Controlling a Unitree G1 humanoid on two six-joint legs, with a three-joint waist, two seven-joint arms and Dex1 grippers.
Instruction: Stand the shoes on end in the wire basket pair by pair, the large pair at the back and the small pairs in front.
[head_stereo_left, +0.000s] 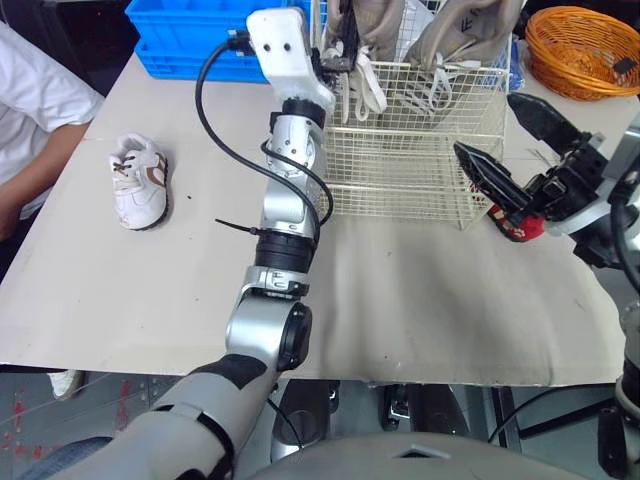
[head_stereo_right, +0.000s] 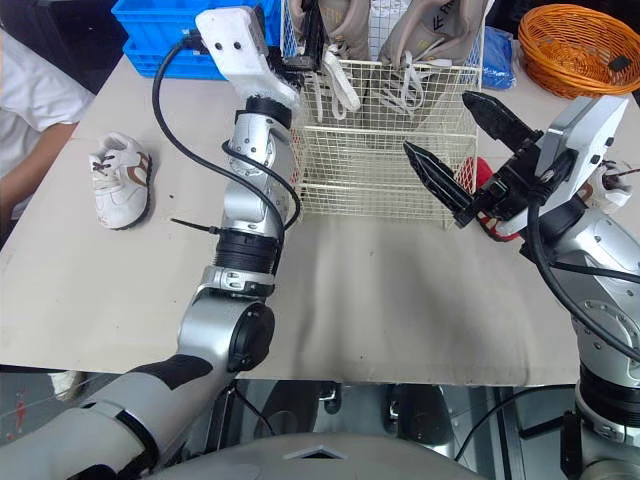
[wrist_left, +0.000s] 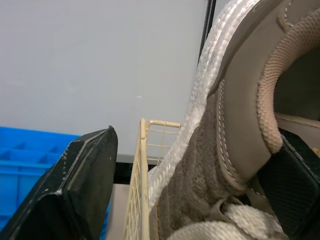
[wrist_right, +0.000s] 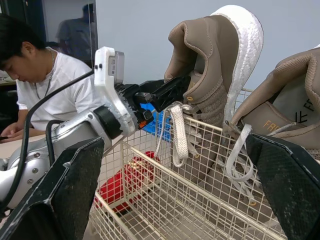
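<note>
The wire basket (head_stereo_left: 400, 175) stands at the table's far side. Two large tan shoes stand on end at its back, one on the left (head_stereo_left: 368, 35) and one on the right (head_stereo_left: 462, 40). My left gripper (head_stereo_left: 337, 52) is open at the left tan shoe's (wrist_left: 235, 125) collar, one finger (wrist_left: 85, 185) outside the basket's corner wire and the other inside the shoe. My right gripper (head_stereo_left: 487, 123) hangs wide open and empty by the basket's right side. Below it a small red shoe (head_stereo_left: 520, 225) lies on the table. A small white shoe (head_stereo_left: 138, 180) lies far left.
A blue crate (head_stereo_left: 185, 35) sits behind the basket on the left, and an orange woven basket (head_stereo_left: 585, 50) sits at the back right. A person in a white shirt (head_stereo_left: 35, 110) sits at the table's left edge. The basket's front half holds no shoes.
</note>
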